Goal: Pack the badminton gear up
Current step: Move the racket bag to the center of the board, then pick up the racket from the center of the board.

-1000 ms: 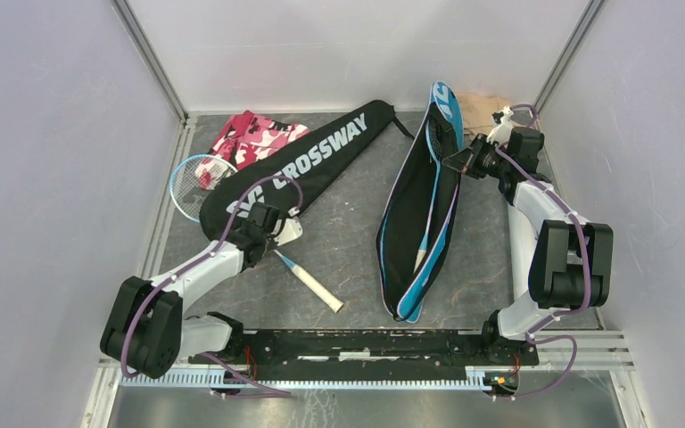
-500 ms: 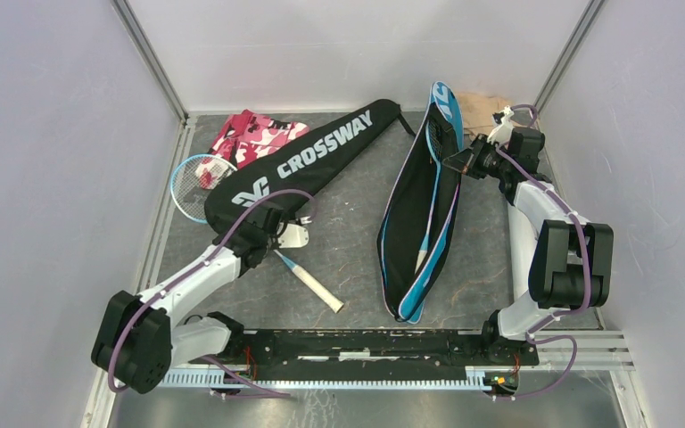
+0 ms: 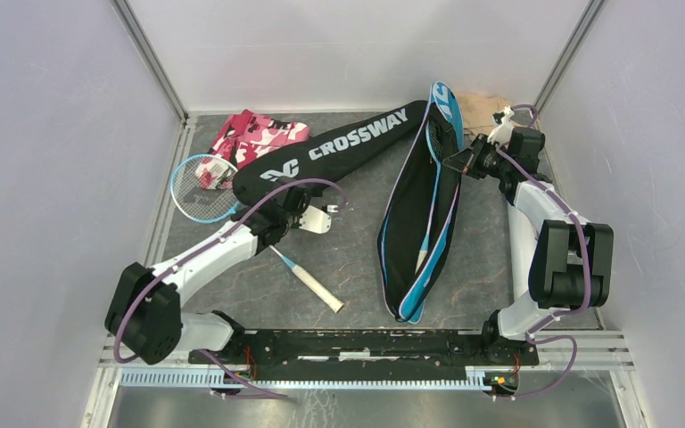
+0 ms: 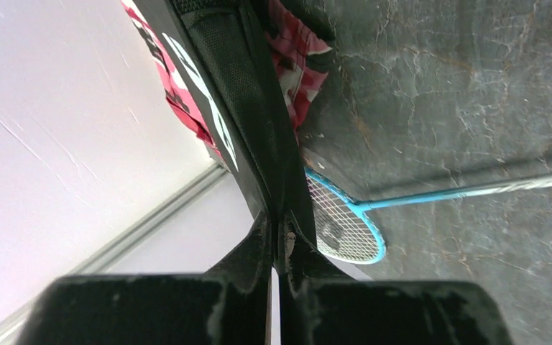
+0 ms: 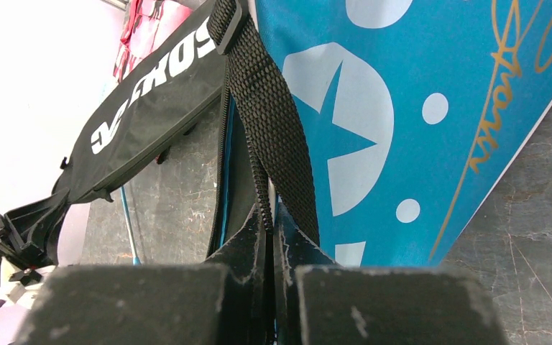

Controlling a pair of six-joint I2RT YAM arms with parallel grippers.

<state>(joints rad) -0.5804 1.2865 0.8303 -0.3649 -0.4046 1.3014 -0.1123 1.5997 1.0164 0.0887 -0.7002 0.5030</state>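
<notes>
The black "CROSSWAY" racket cover point(image 3: 348, 143) lies slanted across the back of the table. My left gripper point(image 3: 287, 189) is shut on the edge of its wide end, and the left wrist view shows the black cover point(image 4: 237, 93) pinched between my left gripper's point(image 4: 280, 231) jaws. A blue racket point(image 3: 201, 187) lies bare to the left, its grip point(image 3: 317, 290) pointing toward the front. The blue cover point(image 3: 428, 205) stands open with a racket inside. My right gripper point(image 3: 459, 160) is shut on its edge, with the black strap point(image 5: 266, 122) and zipper edge between the jaws of my right gripper point(image 5: 269, 224).
A pink-and-white camouflage cloth point(image 3: 254, 134) lies at the back left, partly under the black cover. A beige cloth point(image 3: 482, 107) sits in the back right corner. White walls close the table on three sides.
My left gripper has shut on the black cover and pulled it right and toward the back, uncovering the blue racket's head. The right arm and blue cover have not moved.
</notes>
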